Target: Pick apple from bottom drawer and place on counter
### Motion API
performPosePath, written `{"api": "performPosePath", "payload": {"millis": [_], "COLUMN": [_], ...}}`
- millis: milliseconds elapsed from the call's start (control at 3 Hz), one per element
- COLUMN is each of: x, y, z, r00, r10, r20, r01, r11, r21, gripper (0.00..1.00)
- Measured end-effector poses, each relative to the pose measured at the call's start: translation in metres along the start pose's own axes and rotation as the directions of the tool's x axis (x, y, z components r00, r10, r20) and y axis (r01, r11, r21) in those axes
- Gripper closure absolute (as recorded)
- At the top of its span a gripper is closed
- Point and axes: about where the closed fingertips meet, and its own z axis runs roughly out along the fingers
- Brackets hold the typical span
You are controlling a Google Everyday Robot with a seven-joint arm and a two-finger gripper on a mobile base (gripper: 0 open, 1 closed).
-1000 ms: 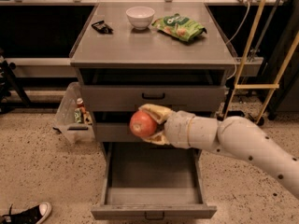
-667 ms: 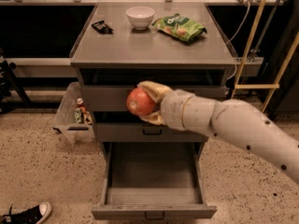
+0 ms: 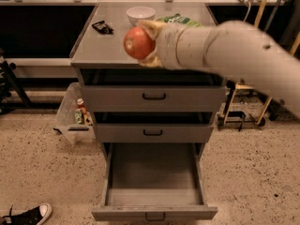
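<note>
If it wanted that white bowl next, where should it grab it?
Probably the rim, from above: the white bowl sits upright, mouth up, on the counter. For now the gripper holds the apple by the counter's front edge.

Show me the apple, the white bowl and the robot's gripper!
apple (image 3: 137, 42): camera view, middle of its red skin.
white bowl (image 3: 140, 15): camera view, its front wall.
gripper (image 3: 150, 44): camera view, between its fingertips, holding the apple over the counter (image 3: 93, 50) front edge.

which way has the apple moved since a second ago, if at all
Yes, up: the apple, in the gripper, rose from level with the middle drawer to the counter edge.
</note>
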Motion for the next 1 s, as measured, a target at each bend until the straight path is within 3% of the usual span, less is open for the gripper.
{"api": "performPosePath", "payload": {"millis": [333, 667, 1000], "x": [0.028, 0.028, 0.046], "y": [-0.059, -0.059, -0.057], "z": [0.023, 0.023, 0.030], "r00": [1.000, 1.000, 0.999], "r10": [0.004, 0.004, 0.035], "r20": [-0.010, -0.010, -0.025], "r01": [-0.005, -0.005, -0.037], "r11": [0.9960, 0.9960, 0.9945], "r21": [-0.089, -0.089, -0.098], "gripper": [1.00, 1.00, 1.00]}}
